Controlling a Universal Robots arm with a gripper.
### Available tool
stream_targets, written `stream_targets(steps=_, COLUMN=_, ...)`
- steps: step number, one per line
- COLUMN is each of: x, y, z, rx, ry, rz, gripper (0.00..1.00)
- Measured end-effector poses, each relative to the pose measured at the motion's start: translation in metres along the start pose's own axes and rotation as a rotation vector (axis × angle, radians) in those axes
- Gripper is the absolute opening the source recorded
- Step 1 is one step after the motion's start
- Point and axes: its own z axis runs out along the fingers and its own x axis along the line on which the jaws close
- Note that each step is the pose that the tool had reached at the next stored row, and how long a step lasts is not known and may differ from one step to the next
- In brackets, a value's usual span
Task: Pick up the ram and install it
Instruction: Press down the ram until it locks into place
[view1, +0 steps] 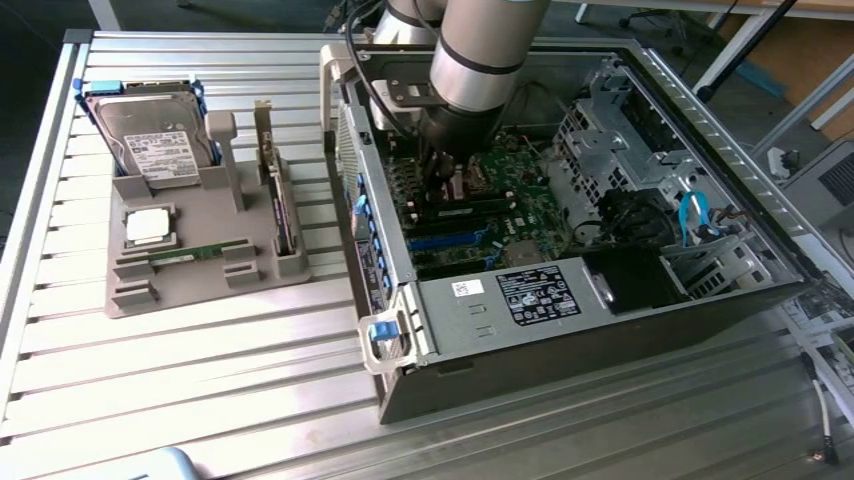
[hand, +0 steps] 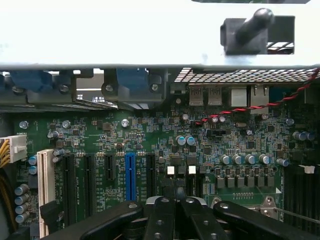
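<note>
The arm reaches down into the open computer case (view1: 587, 290) at the centre of the exterior view, its gripper (view1: 447, 180) low over the motherboard (view1: 514, 200) with fingers (hand: 165, 215) pressed together on nothing visible. One ram (view1: 187, 255) lies flat on the grey holder (view1: 200, 290) at the frame's left, below the hard drive (view1: 150, 140).

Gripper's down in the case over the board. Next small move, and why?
Probably a short, straight push down. The gripper is shut, low over the motherboard inside the case, with nothing between the jaws; the ram still lies on the grey holder.
</note>
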Motion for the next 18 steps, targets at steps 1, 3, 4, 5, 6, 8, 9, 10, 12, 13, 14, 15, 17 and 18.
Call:
stream_targets(steps=1, x=0.0001, y=0.0, z=0.0004, rx=-0.0001, ry=0.0002, rz=0.0, gripper=0.11)
stream_targets(steps=3, x=0.0001, y=0.0, z=0.0011, rx=-0.0002, ry=0.0004, rz=0.0, gripper=0.11)
stream_targets(steps=4, x=0.0001, y=0.0, z=0.0011, rx=-0.0002, ry=0.0004, rz=0.0, gripper=0.11)
stream_targets(steps=5, x=0.0001, y=0.0, z=0.0011, rx=-0.0003, ry=0.0005, rz=0.0, gripper=0.11)
stream_targets(steps=6, x=0.0001, y=0.0, z=0.0011, rx=-0.0002, ry=0.0004, rz=0.0, gripper=0.11)
stream_targets(steps=8, x=0.0002, y=0.0001, z=0.0014, rx=-0.0002, ry=0.0003, rz=0.0, gripper=0.11)
stream_targets(steps=9, x=0.0002, y=0.0001, z=0.0015, rx=-0.0002, ry=0.0003, rz=0.0, gripper=0.11)
stream_targets(steps=10, x=0.0002, y=0.0002, z=0.0015, rx=-0.0002, ry=0.0003, rz=0.0, gripper=0.11)
stream_targets(steps=12, x=0.0002, y=0.0001, z=0.0017, rx=-0.0002, ry=0.0004, rz=0.0, gripper=0.11)
stream_targets(steps=13, x=0.0002, y=0.0001, z=0.0024, rx=0.0, ry=-0.0001, rz=0.0, gripper=0.11)
stream_targets(steps=14, x=0.0002, y=0.0001, z=0.0031, rx=0.0, ry=0.0, rz=0.0, gripper=0.11)
stream_targets(steps=15, x=0.0003, y=0.0002, z=0.0038, rx=-0.0001, ry=0.0002, rz=0.0, gripper=0.11)
stream_targets(steps=17, x=0.0003, y=0.0002, z=0.0039, rx=-0.0002, ry=0.0004, rz=0.0, gripper=0.11)
stream_targets(steps=18, x=0.0003, y=0.0002, z=0.0039, rx=-0.0002, ry=0.0005, rz=0.0, gripper=0.11)
